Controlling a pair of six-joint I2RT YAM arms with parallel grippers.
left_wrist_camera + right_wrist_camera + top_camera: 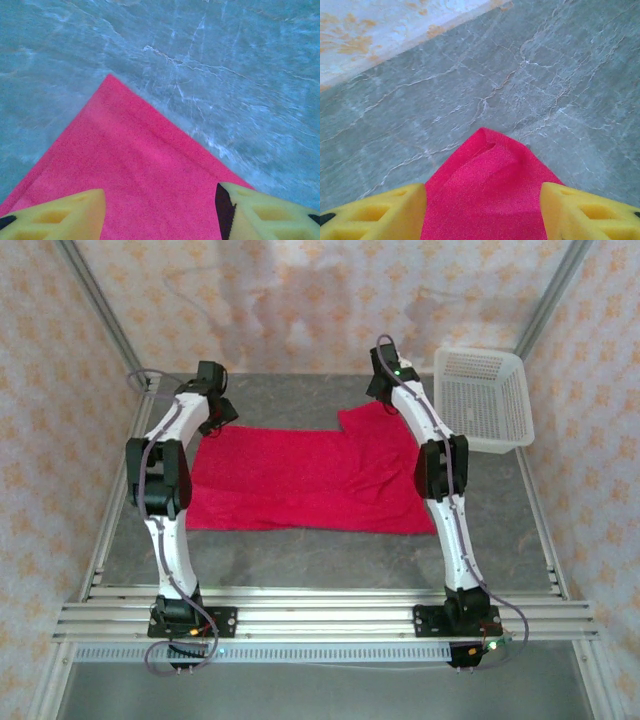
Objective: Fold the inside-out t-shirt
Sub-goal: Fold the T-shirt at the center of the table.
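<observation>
The inside-out t-shirt (310, 480) lies spread flat on the grey table, crimson red, with one flap reaching toward the back right. My left gripper (215, 420) hovers over its back left corner. In the left wrist view the yellow fingers (65, 215) stand apart above the flat corner of the shirt (145, 165), so the left gripper (161, 200) is open and grips nothing. My right gripper (385, 390) is above the back right flap. There the right gripper (482, 200) is open too, with a slightly puckered tip of the shirt (487, 170) lying on the table between its fingers.
A white plastic mesh basket (487, 400) stands at the back right, close to the right arm. Metal frame posts and patterned walls enclose the table (330, 550). Bare grey tabletop runs behind the shirt and along its front edge.
</observation>
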